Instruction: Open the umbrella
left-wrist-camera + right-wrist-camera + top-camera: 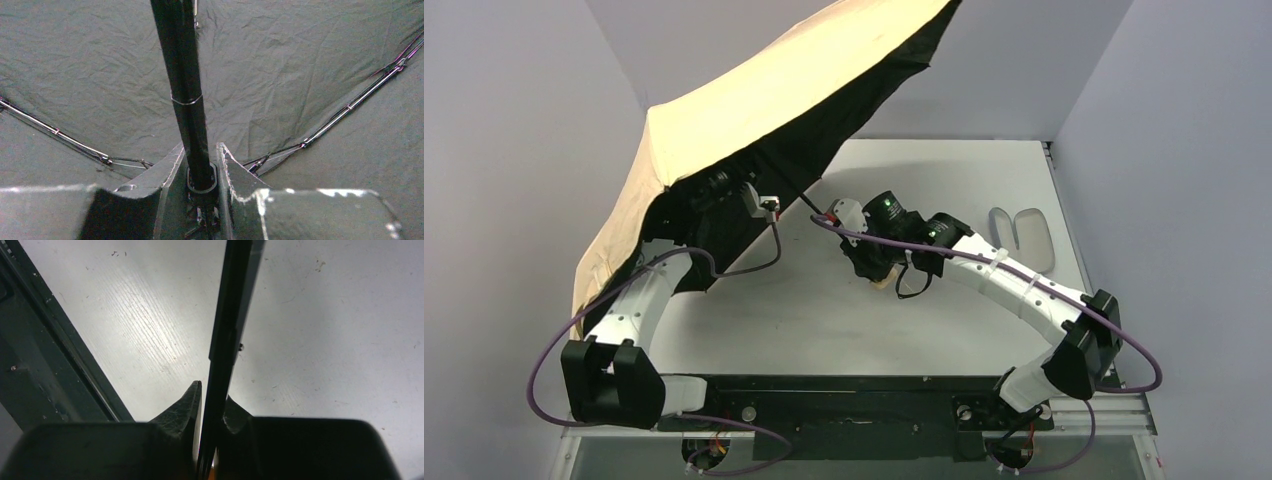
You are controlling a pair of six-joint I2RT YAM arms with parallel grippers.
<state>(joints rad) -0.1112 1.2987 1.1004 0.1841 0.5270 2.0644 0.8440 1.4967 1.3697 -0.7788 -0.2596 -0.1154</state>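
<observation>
Canopy [764, 95] of the peach-beige, black-lined folding umbrella [694, 150] is hanging, likely light and floppy, above the white surface [944, 175]; left fingers [169, 167] and right fingers [189, 401] are clamping its stiff, probably slippery thin black shaft [186, 100], the sensible hold.

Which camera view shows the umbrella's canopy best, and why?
The top external view: it shows the canopy spread open, peach outside, black beneath. The left wrist view shows only black lining and ribs around the shaft. The right wrist view shows just the shaft between the jaws, no canopy.
</observation>
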